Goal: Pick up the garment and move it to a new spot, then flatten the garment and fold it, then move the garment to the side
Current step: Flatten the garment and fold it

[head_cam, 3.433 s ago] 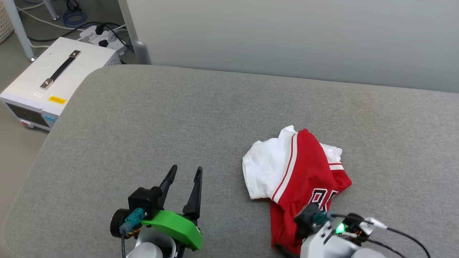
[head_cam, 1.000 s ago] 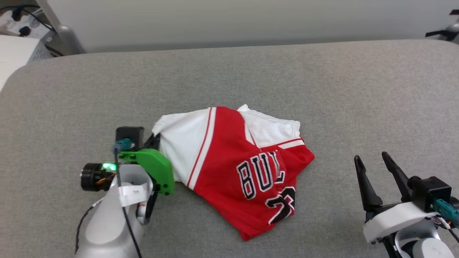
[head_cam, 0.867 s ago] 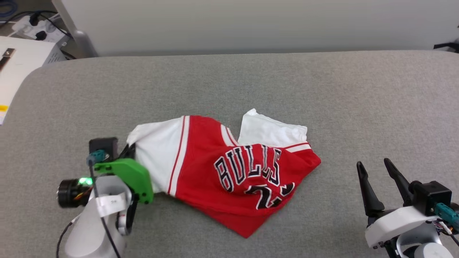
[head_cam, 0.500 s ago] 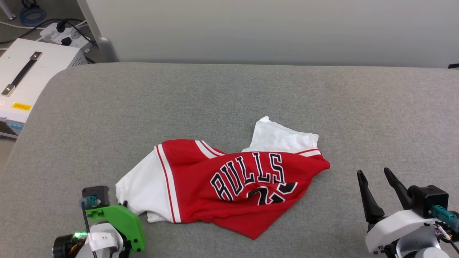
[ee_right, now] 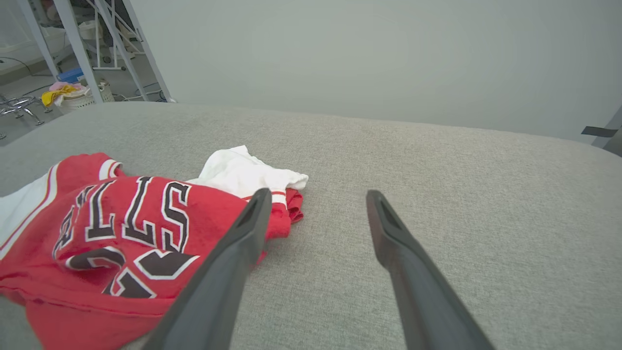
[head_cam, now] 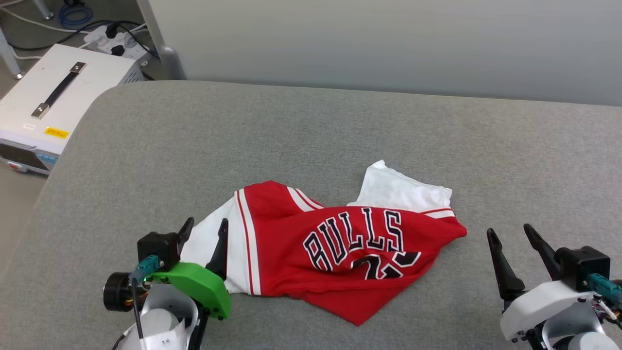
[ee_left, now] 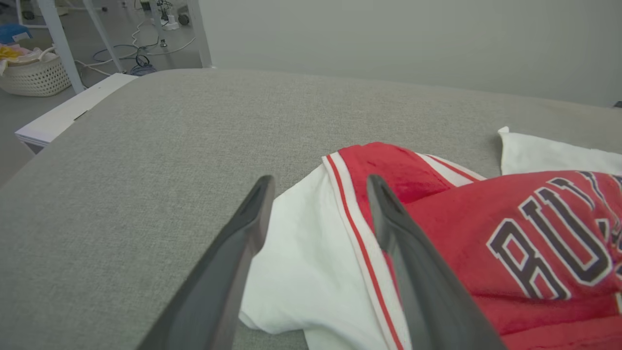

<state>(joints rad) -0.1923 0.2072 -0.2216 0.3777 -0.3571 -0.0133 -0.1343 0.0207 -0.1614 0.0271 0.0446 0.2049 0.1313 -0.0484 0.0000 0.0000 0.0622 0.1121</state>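
The jersey (head_cam: 340, 248) lay crumpled on the padded table (head_cam: 311, 136), toward its near edge and about midway across. Its far sleeve (head_cam: 403, 192) stuck out behind the body on the right, and its near sleeve (head_cam: 214, 248) spread to the left. The left gripper (head_cam: 207, 222) stood at the near left, fingers over the near sleeve; whether they touched it could not be told. The right gripper (head_cam: 509, 230) stood at the near right, close beside the jersey's right tip and apart from it. A partition (head_cam: 388, 43) ran behind the table. Left of the table, on the floor (head_cam: 19, 194), sat an instrument box (head_cam: 53, 97), with a power strip (head_cam: 116, 41) behind it.
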